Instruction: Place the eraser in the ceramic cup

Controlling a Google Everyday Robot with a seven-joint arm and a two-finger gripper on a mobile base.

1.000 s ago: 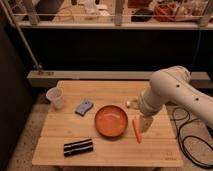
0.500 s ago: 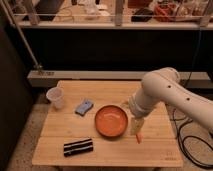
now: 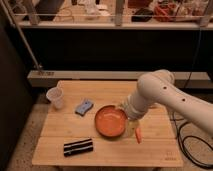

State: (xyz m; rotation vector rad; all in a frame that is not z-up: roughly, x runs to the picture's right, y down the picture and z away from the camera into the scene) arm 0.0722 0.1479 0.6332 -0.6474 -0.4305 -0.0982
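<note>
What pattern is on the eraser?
The eraser is black with thin white stripes, camera view; claw beside the bowl.

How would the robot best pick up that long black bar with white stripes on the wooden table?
Probably from straight above, pinching the black striped eraser bar across its narrow width at mid-length: it lies flat on the wooden table, with nothing against its long sides. The gripper hangs by the right rim of the orange bowl.
</note>
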